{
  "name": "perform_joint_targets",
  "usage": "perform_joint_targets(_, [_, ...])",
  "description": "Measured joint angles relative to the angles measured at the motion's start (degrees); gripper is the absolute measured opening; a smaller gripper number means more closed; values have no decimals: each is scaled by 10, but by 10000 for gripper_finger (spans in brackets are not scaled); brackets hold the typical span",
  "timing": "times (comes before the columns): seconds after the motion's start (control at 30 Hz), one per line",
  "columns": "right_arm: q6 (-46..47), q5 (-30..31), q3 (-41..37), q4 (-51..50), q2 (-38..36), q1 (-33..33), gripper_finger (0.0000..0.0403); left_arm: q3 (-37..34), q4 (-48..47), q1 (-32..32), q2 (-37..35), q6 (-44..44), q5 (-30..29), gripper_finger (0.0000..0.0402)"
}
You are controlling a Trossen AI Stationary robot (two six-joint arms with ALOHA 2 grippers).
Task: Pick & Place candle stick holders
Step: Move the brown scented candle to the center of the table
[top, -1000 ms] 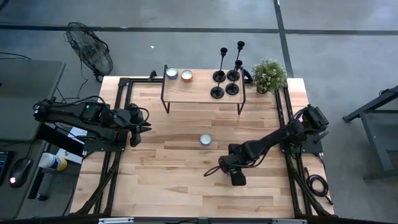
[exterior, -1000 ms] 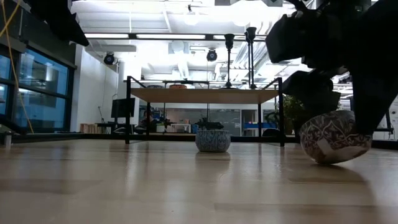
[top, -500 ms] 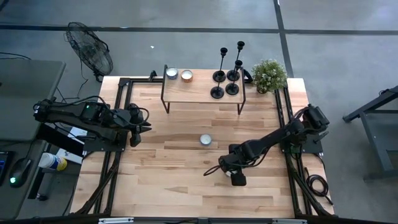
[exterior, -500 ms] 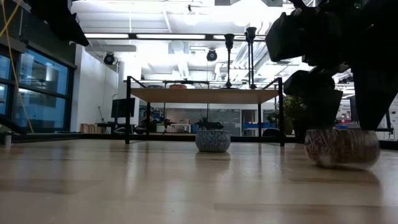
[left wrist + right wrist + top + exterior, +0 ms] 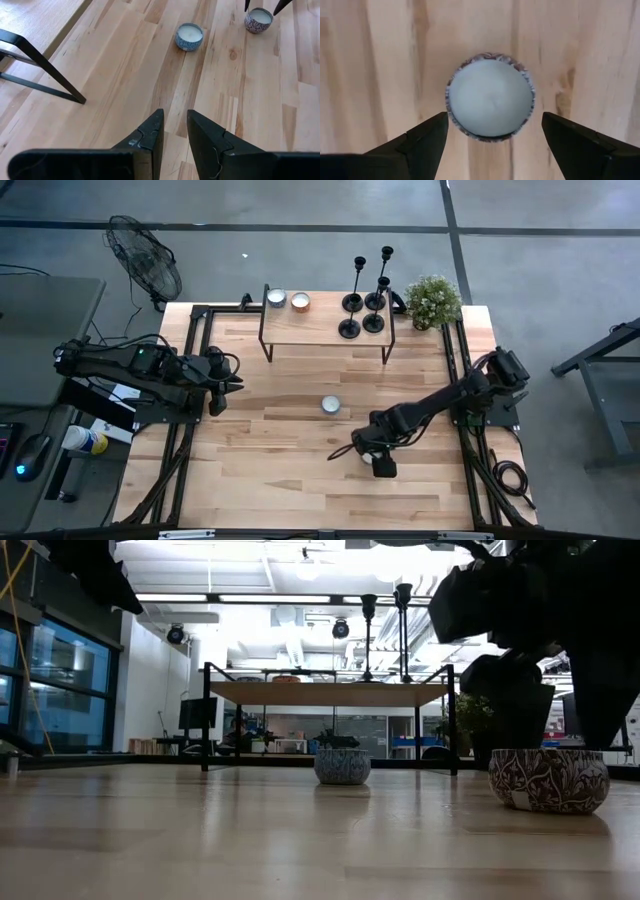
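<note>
- While your right gripper point(image 5: 492, 135) hangs over the counter point(image 5: 270, 480), its fingers point(image 5: 422, 137) stand wide, one on each side of a patterned candle tin point(image 5: 490, 98), and I see a gap on both sides, so nothing is held.
- Low view: that tin point(image 5: 549, 780) sits flat on the counter directly under the right gripper.
- Your left gripper point(image 5: 174, 131) waits at the counter's left edge, jaws narrow with a slim gap, holding nothing.
- Second candle tin point(image 5: 330, 405) lies well ahead of the left gripper, and between the two grippers in the high view.
- Candle stick holders point(image 5: 365, 298): all four stand upright, clustered on the small raised shelf point(image 5: 320, 328), far beyond the right gripper and well apart from both grippers.
- Two more candles point(image 5: 288, 300) sit on the same shelf, at the end away from the holders.
- Potted plant point(image 5: 433, 301) stands just beside the holders' end of the shelf.
- Floor fan point(image 5: 145, 258) sits off the counter, behind the left arm.
</note>
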Motion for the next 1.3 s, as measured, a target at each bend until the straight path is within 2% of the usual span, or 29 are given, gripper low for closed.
perform_joint_targets(0.2, [20, -67, 0, 9, 0, -17, 314, 0, 0, 0, 0, 0, 0, 81])
perform_joint_targets(0.5, [23, -32, 0, -3, 0, -32, 318, 0, 0, 0, 0, 0, 0, 81])
perform_joint_targets(0.83, [29, -54, 0, 2, 0, -25, 395, 0, 0, 0, 0, 0, 0, 81])
perform_joint_targets(0.9, [33, -46, 0, 2, 0, -13, 397, 0, 0, 0, 0, 0, 0, 81])
perform_joint_targets(1.07, [22, 27, 0, 3, 0, 16, 395, 0, 0, 0, 0, 0, 0, 81])
perform_joint_targets(1.3, [21, 62, 0, -7, 12, 37, 395, 0, 0, 0, 0, 1, 0, 81])
